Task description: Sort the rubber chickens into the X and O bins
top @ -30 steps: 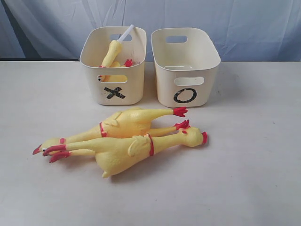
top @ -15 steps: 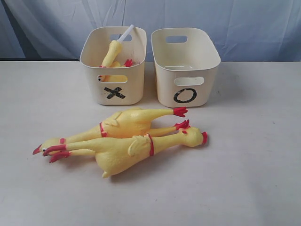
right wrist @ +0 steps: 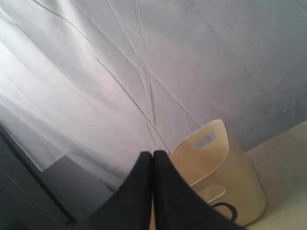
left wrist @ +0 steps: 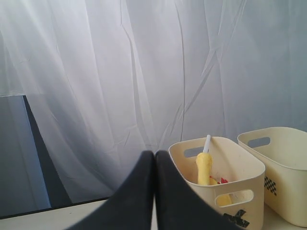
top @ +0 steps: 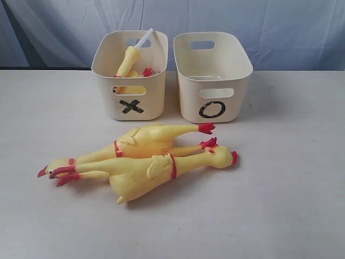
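**Desk:** Where do the birds lie?

**Photographer:** Two large rubber chickens rest side by side, touching, on the white table [top: 280, 205], centre-left of the exterior frame. The rear chicken [top: 148, 139] has its red feet to the right and its head near the left edge. The front chicken [top: 140, 175] lies the other way, with its head at right and its feet at left.

**Desk:** And the bins?

**Photographer:** The X bin [top: 153, 97] and the O bin [top: 237, 102] stand just beside each other at upper centre, X on the left, before a pale curtain [top: 280, 27]. A small chicken [top: 128, 60] leans inside the X bin, and a white tube [top: 144, 38] juts from its upper end past the rim.

**Desk:** The pincers?

**Photographer:** Neither shows in the exterior frame. In the left wrist view, the left gripper [left wrist: 154, 154] has its black fingers pressed flat together with nothing between them. The X bin and its small chicken sit beyond it. In the right wrist view, the right gripper [right wrist: 152, 154] is likewise closed tight and empty-handed, with the O bin behind it
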`<action>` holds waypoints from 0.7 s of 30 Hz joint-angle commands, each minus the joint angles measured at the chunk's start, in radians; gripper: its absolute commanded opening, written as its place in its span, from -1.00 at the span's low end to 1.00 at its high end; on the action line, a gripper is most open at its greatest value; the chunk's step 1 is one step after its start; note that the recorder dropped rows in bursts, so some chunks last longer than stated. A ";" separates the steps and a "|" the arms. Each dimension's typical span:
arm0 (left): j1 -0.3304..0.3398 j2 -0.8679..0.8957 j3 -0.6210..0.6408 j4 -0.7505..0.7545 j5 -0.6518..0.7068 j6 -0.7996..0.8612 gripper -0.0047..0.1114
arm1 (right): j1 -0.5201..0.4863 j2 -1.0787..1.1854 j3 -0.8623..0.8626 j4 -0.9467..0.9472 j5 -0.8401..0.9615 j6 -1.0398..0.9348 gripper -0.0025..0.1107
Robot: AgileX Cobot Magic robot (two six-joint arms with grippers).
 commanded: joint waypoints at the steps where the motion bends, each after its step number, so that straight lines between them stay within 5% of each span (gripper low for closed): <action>1: -0.003 -0.006 0.006 -0.005 0.000 0.000 -0.92 | 0.002 0.137 -0.121 0.060 0.050 -0.012 -0.96; 11: -0.003 -0.005 0.006 -0.005 0.000 -0.003 -0.92 | 0.002 0.717 -0.494 0.063 0.432 -0.499 -0.96; 21: -0.003 -0.005 0.006 -0.005 0.000 -0.003 -0.92 | 0.152 1.096 -0.600 0.061 0.471 -1.042 -0.96</action>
